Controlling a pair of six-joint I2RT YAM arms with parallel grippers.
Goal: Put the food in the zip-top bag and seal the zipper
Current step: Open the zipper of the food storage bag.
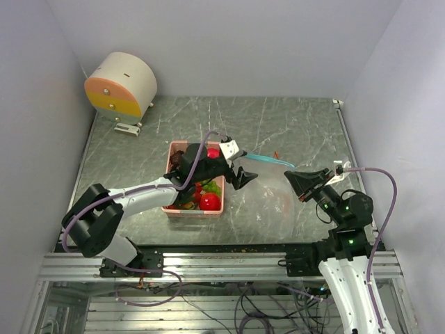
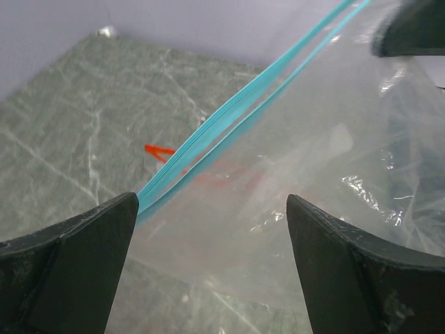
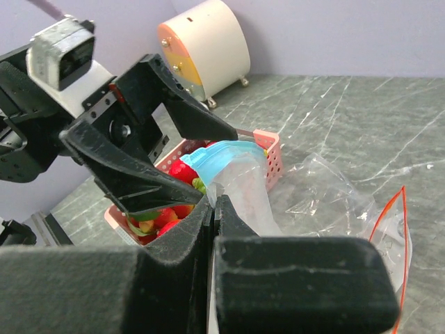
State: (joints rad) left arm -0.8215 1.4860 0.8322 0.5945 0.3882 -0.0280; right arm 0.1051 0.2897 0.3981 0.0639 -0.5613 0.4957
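Right wrist, right end effector (image 3: 214, 203) clamping zip-top bag (image 3: 245, 182), food (image 3: 182, 171) behind

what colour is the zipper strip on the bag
Turquoise blue. The zipper strip shows best in the left wrist view.

From above, hidden under the left arm (image 1: 139, 191): much of the tray (image 1: 182, 143) and part of the food (image 1: 210, 202). Hard to trace there: the clear bag (image 1: 278, 184) below its zipper (image 1: 268, 159). Cut off in the left wrist view: left fingers (image 2: 69, 278) at the bottom, the bag at top and right, and a blurred dark shape (image 2: 414, 28) in the upper right corner, not identifiable. Blurred across the bottom of the right wrist view: right fingers (image 3: 292, 285), hiding the bag's edge where pinched.
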